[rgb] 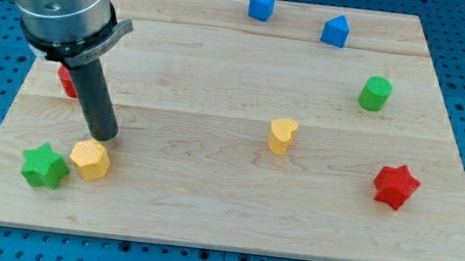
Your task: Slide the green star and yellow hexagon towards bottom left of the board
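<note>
My tip (103, 139), the lower end of a plain rod with no fingers to open or close, grasps nothing; it stands at the upper edge of the yellow hexagon (90, 160), touching it or very nearly so. The green star (44, 167) lies just left of the hexagon, the two almost in contact, both near the board's (206, 207) bottom-left corner.

Handling, as judged: both blocks look small, rigid and light, likely to slide freely on the smooth wood and to spin if pushed off-centre. The hexagon offers flat faces for a square push; the star's points make contact less stable, so its notch or a broad side is the better place to bear.

Room: a narrow strip of board remains below and to the left of the star, so too long a push risks sending it over the edge. A red block (67, 82) sits partly hidden behind the rod, toward the view's top. The yellow heart (282, 136), red star (396, 186), green cylinder (375, 93) and two blue blocks (262, 5) (335, 31) stand well apart.
</note>
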You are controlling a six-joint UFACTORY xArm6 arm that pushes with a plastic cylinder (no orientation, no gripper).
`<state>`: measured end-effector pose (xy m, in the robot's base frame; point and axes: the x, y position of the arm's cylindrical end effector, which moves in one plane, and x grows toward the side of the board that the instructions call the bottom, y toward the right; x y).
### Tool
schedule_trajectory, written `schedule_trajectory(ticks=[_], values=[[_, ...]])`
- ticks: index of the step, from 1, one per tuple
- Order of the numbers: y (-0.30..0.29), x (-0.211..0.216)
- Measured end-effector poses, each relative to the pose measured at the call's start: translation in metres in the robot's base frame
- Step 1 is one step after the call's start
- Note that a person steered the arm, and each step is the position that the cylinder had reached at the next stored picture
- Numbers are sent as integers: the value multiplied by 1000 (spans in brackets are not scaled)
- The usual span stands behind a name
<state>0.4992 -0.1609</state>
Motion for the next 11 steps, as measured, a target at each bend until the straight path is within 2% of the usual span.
schedule_trajectory(ticks=[2, 3, 4, 5, 9, 11], values=[[0, 17], [1, 9], [44, 11], [52, 37], [-17, 45], [-25, 41]])
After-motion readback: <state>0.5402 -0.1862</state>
